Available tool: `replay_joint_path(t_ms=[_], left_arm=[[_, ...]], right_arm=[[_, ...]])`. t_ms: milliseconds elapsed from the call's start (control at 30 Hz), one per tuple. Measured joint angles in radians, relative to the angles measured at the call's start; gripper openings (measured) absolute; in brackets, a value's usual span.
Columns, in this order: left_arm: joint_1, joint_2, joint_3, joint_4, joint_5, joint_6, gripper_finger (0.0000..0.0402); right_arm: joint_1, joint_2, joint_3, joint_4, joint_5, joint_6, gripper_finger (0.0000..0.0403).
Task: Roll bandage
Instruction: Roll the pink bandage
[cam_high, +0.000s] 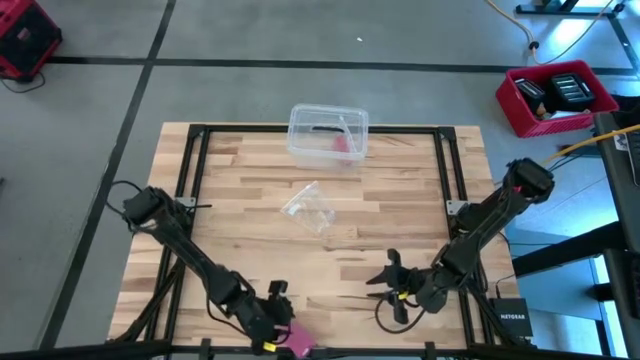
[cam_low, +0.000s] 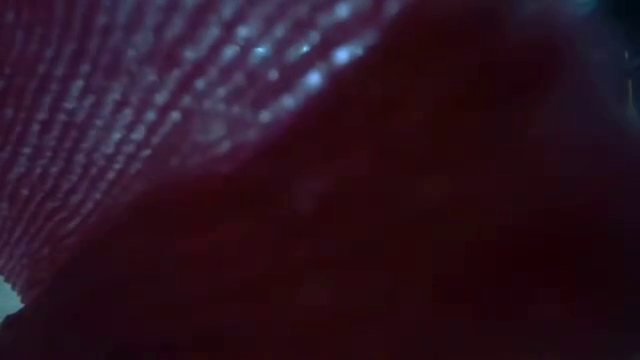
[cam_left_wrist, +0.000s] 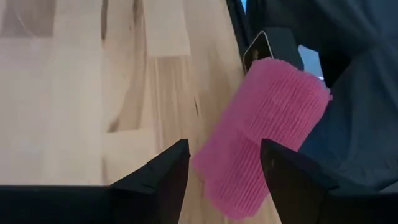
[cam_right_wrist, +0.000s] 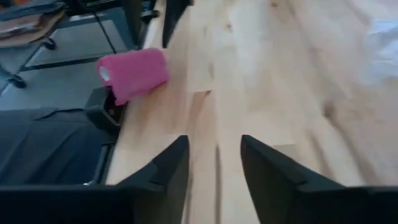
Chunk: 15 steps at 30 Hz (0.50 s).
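Left gripper (cam_left_wrist: 224, 171) at the near table edge, jaws spread and released; the bandage (cam_left_wrist: 261, 130) lies just ahead of them, partly between the fingertips, gripped by neither. It is a tight pink cylinder resting on the wooden table (cam_left_wrist: 81, 93) at its edge, against a small dark camera block. Rolling looks done; perhaps only withdrawal is left. Right gripper (cam_right_wrist: 214, 165) off to the side, jaws apart, nothing between them, the roll well ahead of them. Farther out, a crumpled clear plastic wrapper (cam_high: 310, 208) mid-table, then a clear plastic box (cam_high: 328, 135) at the far edge. Low view is blocked by pink weave pressed close to the lens. Tail end of the roll not visible.
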Motion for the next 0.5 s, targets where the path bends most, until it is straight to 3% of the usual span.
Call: replay_joint_path(t_ms=[233, 500], left_arm=[[-0.038, 0.017, 0.000, 0.116, -0.014, -0.018, 0.0188], [-0.062, 0.069, 0.000, 0.120, -0.028, -0.018, 0.0188]], right_arm=[[0.000, 0.011, 0.000, 0.008, -0.081, 0.003, 0.0216], [0.000, 0.011, 0.000, 0.001, -0.084, -0.001, 0.0232]])
